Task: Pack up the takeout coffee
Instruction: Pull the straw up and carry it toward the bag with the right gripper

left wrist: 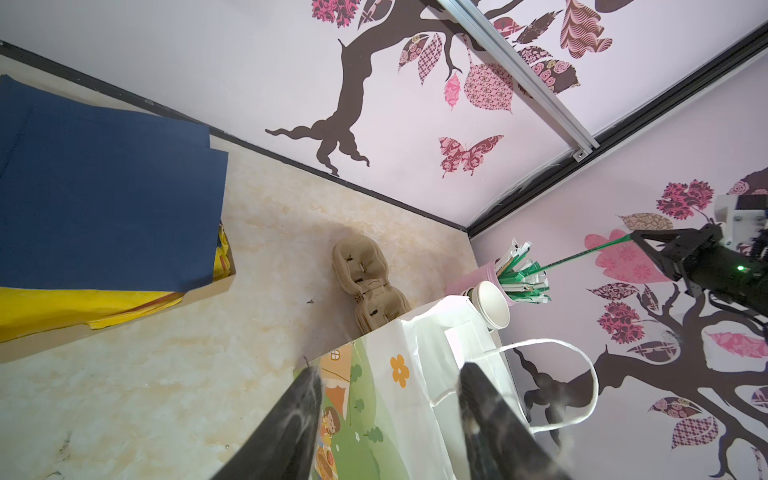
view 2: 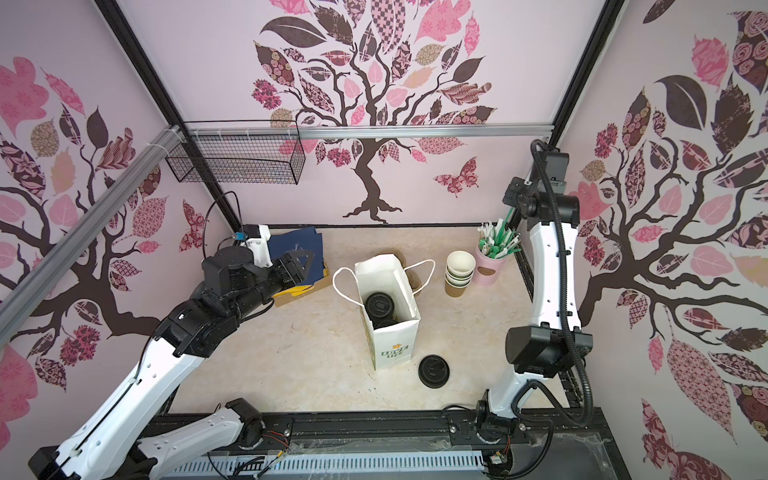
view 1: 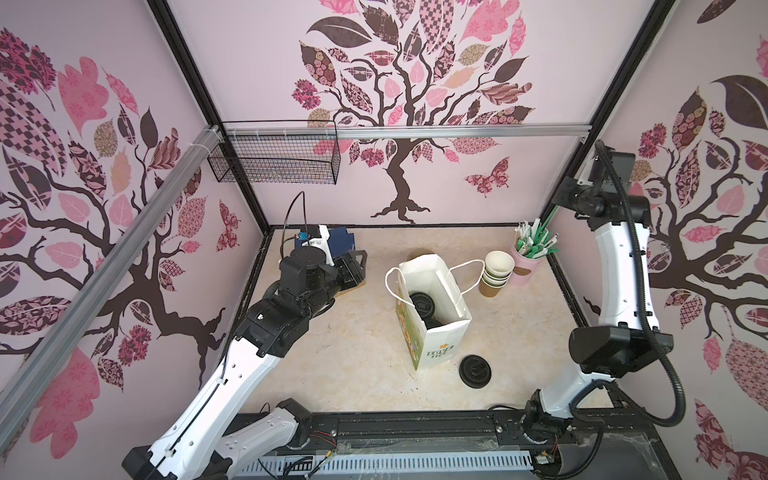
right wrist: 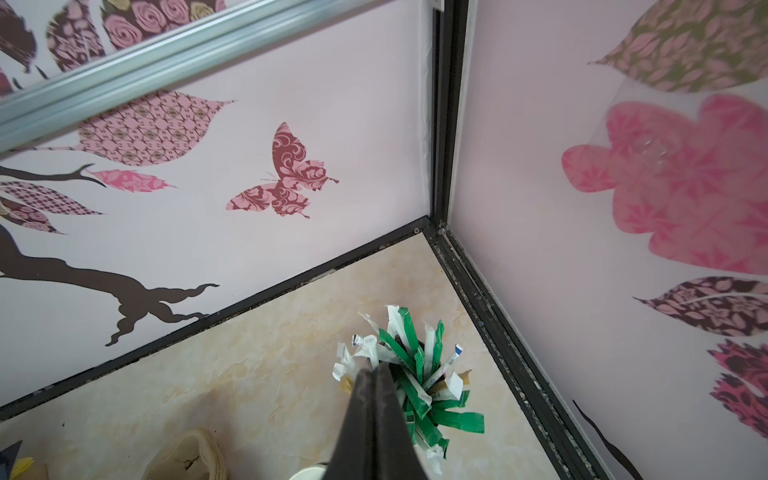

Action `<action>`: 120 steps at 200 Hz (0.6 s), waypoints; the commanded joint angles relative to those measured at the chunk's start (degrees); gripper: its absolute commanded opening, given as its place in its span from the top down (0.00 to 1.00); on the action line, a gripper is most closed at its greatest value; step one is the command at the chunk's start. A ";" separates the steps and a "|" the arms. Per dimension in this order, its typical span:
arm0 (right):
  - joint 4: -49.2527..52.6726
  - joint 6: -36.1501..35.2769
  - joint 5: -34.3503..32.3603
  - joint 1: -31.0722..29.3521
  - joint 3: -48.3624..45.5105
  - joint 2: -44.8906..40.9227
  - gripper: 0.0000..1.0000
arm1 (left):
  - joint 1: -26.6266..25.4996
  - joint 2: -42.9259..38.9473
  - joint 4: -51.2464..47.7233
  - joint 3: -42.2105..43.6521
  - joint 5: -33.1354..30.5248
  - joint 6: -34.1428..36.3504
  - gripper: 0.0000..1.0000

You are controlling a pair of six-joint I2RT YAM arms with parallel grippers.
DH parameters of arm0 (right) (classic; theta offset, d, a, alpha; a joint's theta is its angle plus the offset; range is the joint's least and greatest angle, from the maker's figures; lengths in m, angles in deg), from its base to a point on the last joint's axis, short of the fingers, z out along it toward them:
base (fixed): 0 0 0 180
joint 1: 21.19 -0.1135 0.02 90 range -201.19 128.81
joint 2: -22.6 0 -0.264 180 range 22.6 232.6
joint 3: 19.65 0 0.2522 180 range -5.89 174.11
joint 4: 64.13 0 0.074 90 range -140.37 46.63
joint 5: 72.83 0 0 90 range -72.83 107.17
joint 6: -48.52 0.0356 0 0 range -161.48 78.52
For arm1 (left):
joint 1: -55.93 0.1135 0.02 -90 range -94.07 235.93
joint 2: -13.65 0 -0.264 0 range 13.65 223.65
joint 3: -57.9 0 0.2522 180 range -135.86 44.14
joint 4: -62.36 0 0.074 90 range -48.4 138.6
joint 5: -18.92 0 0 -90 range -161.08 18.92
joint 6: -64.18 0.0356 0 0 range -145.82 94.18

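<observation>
Takeout coffee cups (view 1: 422,306), only their round black plastic lids showing, stand inside the white paper carrier bag (view 1: 436,351), left gripper (left wrist: 388,374) parted and empty beside it, right gripper (right wrist: 375,369) clamped on a green wrapped straw (left wrist: 582,254), presumably to add.

White paper bag (view 2: 392,334), near face: green lettering under a small yellow flower, reads "LOVE LIFE", second word blurry. Pink cup (view 2: 492,277), far right: oval label, illegible.
</observation>
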 commanded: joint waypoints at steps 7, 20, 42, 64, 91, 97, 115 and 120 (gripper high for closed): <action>-2.79 0.76 -1.20 -1.67 0.14 -6.58 1.00 | 0.24 -0.76 0.93 0.56 2.03 2.08 0.43; -4.29 0.60 -1.84 -3.39 -0.13 -9.09 1.00 | 0.25 -1.02 1.02 0.64 2.96 2.21 0.43; -6.12 0.87 -1.96 -6.31 -0.22 -12.81 1.00 | 0.26 -1.49 1.44 0.99 5.19 2.39 0.43; -6.28 4.48 3.16 -7.19 0.15 -15.40 1.00 | 0.26 -1.56 1.88 0.77 9.80 2.96 0.42; -5.59 10.61 13.17 -7.32 1.85 -17.56 1.00 | 0.26 -0.71 0.28 -0.72 18.50 3.22 0.37; -5.50 11.91 15.91 -7.33 1.96 -17.98 1.00 | 0.28 -0.18 -0.80 -1.46 20.47 3.27 0.35; -5.22 14.73 22.62 -7.96 1.95 -19.08 1.00 | 0.25 1.17 -3.94 -2.91 25.11 3.26 0.32; -4.80 15.27 24.18 -8.15 2.11 -19.32 1.00 | 0.21 1.34 -4.40 -3.04 26.24 3.14 0.31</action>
